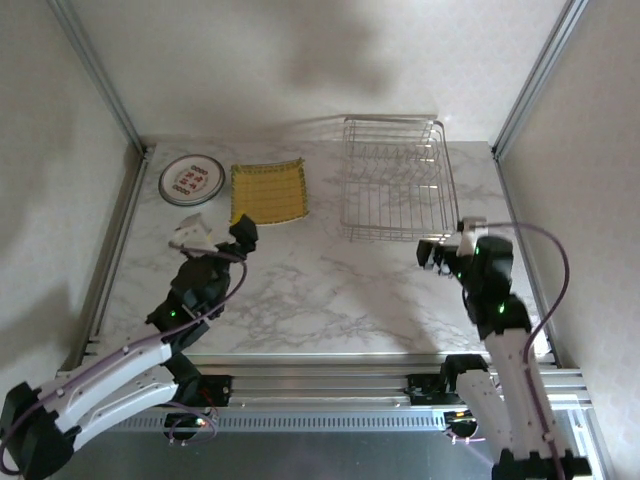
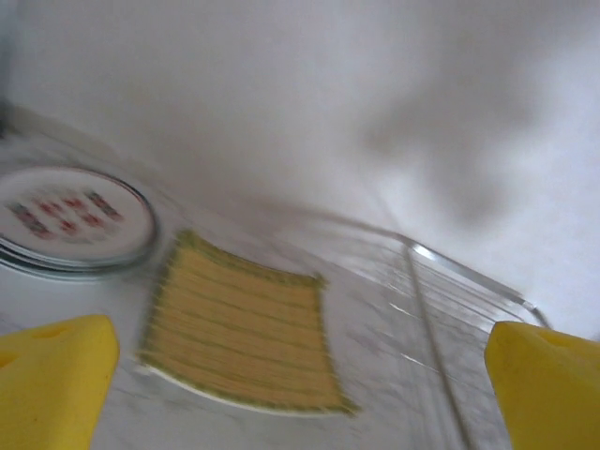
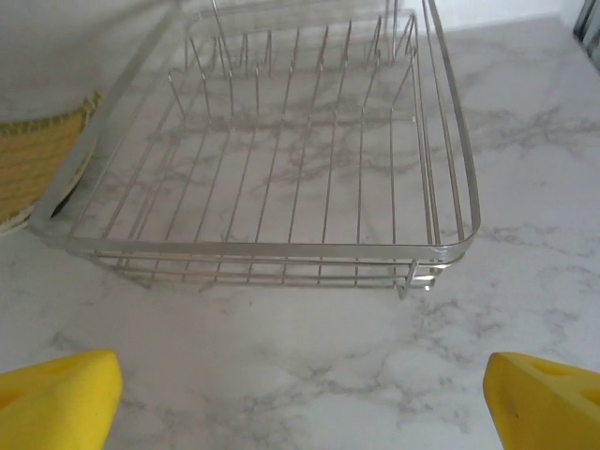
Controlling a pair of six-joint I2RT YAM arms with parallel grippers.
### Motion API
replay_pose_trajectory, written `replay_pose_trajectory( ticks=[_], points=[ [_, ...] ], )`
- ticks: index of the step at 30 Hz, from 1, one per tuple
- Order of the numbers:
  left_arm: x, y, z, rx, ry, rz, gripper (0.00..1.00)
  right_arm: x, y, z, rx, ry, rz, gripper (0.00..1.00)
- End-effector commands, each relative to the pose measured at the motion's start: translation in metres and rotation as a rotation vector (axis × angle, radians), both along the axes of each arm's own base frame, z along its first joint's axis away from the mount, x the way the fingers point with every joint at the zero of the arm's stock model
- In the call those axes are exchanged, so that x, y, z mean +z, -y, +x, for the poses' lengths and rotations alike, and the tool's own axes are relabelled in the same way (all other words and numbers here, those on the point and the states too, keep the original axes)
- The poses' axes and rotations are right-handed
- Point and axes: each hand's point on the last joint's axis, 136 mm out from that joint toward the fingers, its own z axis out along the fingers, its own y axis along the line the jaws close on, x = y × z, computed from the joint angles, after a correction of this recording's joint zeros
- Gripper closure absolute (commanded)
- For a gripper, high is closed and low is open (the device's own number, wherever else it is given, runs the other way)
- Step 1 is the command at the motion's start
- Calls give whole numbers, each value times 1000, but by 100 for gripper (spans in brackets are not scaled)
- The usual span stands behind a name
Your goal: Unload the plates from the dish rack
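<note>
Your left pincer [image 1: 218, 236] is spread wide, gripping nothing. Just ahead of it, the yellow square plate [image 1: 268, 192] lies flat on the table [image 1: 330, 290], with the round plate [image 1: 191, 180] on its left. Your right pincer [image 1: 440, 252] is also released, and the dish rack [image 1: 397, 180] stands close ahead.

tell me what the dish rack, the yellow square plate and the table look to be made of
Dish rack: thin metal wire, shiny silver, likely chromed or stainless steel; glints run along the rim.
Yellow square plate: woven-look pattern, white edge beneath, maybe printed ceramic or melamine; can't tell.
Table: white with grey veins, marble look, possibly a laminate print.
</note>
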Motion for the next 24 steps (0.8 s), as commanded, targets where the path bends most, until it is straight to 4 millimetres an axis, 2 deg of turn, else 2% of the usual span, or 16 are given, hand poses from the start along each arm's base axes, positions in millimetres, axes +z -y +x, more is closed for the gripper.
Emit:
replay_pose_trajectory(
  ticks=[1, 3, 6, 8, 11, 18, 24],
  points=[
    [-21, -52, -18, 208, 33, 175, 0, 14, 9, 7, -70, 294, 29, 1],
    [-38, -76, -26, 282, 38, 177, 0, -8, 25, 8, -160, 264, 7, 1],
    [-65, -111, -34, 381, 36, 134, 0, -43, 32, 16, -198, 157, -41, 1],
    [-77, -128, -35, 412, 38, 116, 0, -55, 33, 23, -208, 165, -33, 1],
    [-84, -142, -30, 419, 31, 121, 0, -64, 37, 32, -236, 201, -47, 1],
    [-114, -151, 1, 370, -54, 137, 0, -77, 30, 69, -194, 179, -88, 1],
    [-126, -144, 58, 283, -154, 180, 0, -83, 24, 101, -166, 144, -126, 1]
  ],
)
